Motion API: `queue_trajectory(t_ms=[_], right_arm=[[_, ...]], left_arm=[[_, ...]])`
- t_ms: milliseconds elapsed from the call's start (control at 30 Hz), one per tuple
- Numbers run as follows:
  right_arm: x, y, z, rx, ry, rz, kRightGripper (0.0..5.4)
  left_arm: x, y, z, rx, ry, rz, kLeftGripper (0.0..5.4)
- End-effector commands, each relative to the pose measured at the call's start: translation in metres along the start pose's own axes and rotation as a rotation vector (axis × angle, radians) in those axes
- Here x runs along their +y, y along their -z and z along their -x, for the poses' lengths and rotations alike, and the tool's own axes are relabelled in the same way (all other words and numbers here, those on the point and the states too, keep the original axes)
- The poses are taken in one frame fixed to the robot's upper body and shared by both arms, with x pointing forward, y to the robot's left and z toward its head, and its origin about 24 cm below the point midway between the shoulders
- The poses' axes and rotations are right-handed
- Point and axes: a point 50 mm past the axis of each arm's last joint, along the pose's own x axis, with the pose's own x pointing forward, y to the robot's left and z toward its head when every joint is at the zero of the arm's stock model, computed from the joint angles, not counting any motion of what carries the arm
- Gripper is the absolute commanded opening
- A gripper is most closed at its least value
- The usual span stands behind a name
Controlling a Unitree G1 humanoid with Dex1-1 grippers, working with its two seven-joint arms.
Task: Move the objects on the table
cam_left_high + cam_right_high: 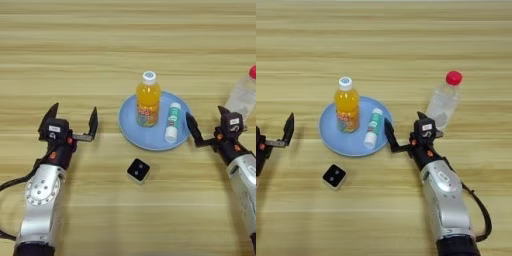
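Bottle (148, 99), tube (172, 122) resting on plate (131, 125) | cube (138, 170) awaiting pickup | left gripper (71, 120), right gripper (405, 130) spreading wide, holding nothing

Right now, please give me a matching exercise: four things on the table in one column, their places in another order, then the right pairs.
1. orange-juice bottle
2. white-and-green tube
3. black cube
4. clear bottle with red cap

a. bare wood, nearer the robot than the plate
b. lying on the plate
c. beyond the right claw
d. upright on the plate

Pairs: 1-d, 2-b, 3-a, 4-c
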Motion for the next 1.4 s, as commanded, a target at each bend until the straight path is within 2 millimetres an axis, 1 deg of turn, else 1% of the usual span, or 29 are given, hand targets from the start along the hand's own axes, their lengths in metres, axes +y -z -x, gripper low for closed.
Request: queue_trajectory(t_ms=[33,167,300,467,633,833,967,1067,1400], right_arm=[[0.0,-0.004,-0.004,-0.023,0.006,0.006,5.37],[-0.002,-0.006,-0.005,-0.033,0.024,0.003,5.37],[-0.004,-0.006,-0.006,-0.035,0.037,0.002,5.37],[-0.007,-0.007,-0.005,-0.035,0.049,-0.004,5.37],[-0.009,-0.007,-0.005,-0.037,0.06,-0.008,5.37],[-0.01,-0.009,-0.006,-0.044,0.068,-0.012,5.37],[-0.011,-0.01,-0.006,-0.046,0.073,-0.014,5.37],[-0.011,-0.01,-0.006,-0.046,0.074,-0.017,5.37],[-0.012,-0.009,-0.006,-0.044,0.074,-0.022,5.37]], left_arm=[[-0.004,-0.007,0.008,0.014,0.072,0.025,5.4],[-0.008,-0.011,0.017,0.031,0.157,0.063,5.4],[-0.013,-0.014,0.022,0.047,0.237,0.146,5.4],[-0.031,-0.014,0.029,0.089,0.374,0.195,5.4],[-0.048,-0.007,0.034,0.153,0.472,0.177,5.4],[-0.064,0.006,0.035,0.207,0.526,0.179,5.4],[-0.075,0.014,0.037,0.245,0.571,0.121,5.4],[-0.077,0.02,0.038,0.269,0.576,0.076,5.4],[-0.076,0.024,0.039,0.283,0.559,0.047,5.4]])
